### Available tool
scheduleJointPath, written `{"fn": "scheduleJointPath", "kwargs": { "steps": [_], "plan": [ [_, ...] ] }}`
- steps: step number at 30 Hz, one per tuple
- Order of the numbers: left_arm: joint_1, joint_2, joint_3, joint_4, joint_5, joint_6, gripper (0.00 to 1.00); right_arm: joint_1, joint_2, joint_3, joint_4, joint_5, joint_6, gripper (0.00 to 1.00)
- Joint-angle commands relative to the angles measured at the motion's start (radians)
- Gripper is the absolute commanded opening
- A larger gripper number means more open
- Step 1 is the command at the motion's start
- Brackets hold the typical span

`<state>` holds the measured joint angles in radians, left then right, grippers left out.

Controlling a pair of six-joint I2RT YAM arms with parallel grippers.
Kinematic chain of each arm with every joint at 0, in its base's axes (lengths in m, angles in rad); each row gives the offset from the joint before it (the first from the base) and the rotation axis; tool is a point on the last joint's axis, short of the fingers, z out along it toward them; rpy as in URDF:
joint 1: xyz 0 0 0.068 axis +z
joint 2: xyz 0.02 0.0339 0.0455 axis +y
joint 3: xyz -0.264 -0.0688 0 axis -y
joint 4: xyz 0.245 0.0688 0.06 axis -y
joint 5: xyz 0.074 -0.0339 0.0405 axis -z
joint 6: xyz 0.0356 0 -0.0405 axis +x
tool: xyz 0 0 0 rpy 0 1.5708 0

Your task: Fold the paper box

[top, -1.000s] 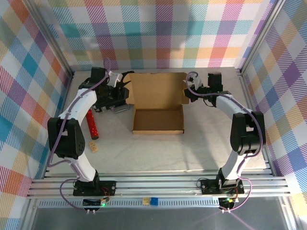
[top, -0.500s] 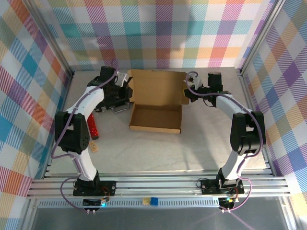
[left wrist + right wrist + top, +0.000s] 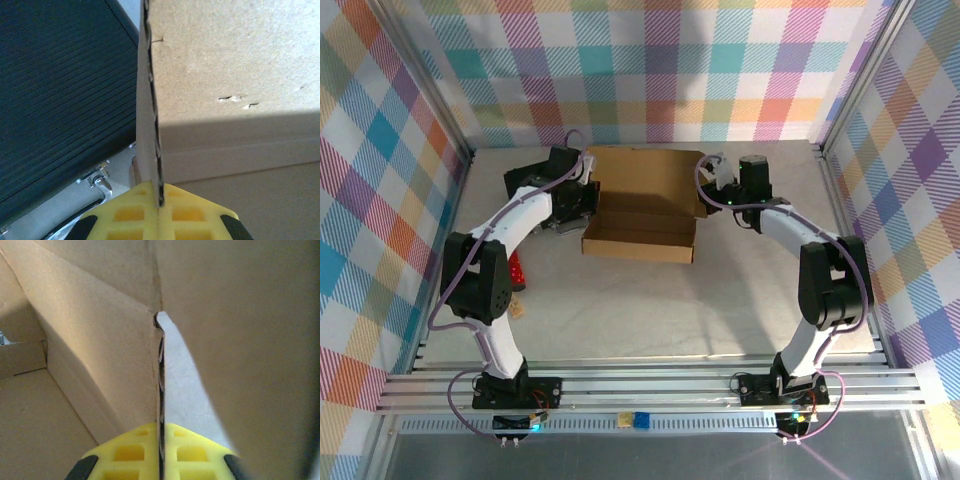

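Inside the left hand [image 3: 159, 207] a panel edge of the paper box [image 3: 225, 75] stands end-on, pinched tight between the yellow pads with no gap showing. The right hand [image 3: 161, 450] is clamped the same way on a cardboard edge at the opposite side. From above, the box lies between the two hands at the far middle of the bench [image 3: 670, 310], with its back panel tilted up over the shallow tray. I'd guess both sides are gripped so the lid comes over squarely, without twisting or dragging the tray. Just outside the left hand lies a black case [image 3: 60, 100], close enough to crowd that wrist.
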<state>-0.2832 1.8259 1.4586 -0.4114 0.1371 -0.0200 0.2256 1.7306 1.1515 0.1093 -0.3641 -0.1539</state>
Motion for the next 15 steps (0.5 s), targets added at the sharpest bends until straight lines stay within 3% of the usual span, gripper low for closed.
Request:
{"fn": "scheduleJointPath", "kwargs": {
  "steps": [1, 15],
  "plan": [
    [-0.019, -0.070, -0.053, 0.040, -0.015, -0.045, 0.00, 0.037, -0.037, -0.026, 0.105, 0.079, 0.048, 0.00],
    [-0.106, -0.215, -0.265, 0.226, -0.130, -0.192, 0.00, 0.181, -0.074, -0.143, 0.296, 0.495, 0.341, 0.01]
  ]
}}
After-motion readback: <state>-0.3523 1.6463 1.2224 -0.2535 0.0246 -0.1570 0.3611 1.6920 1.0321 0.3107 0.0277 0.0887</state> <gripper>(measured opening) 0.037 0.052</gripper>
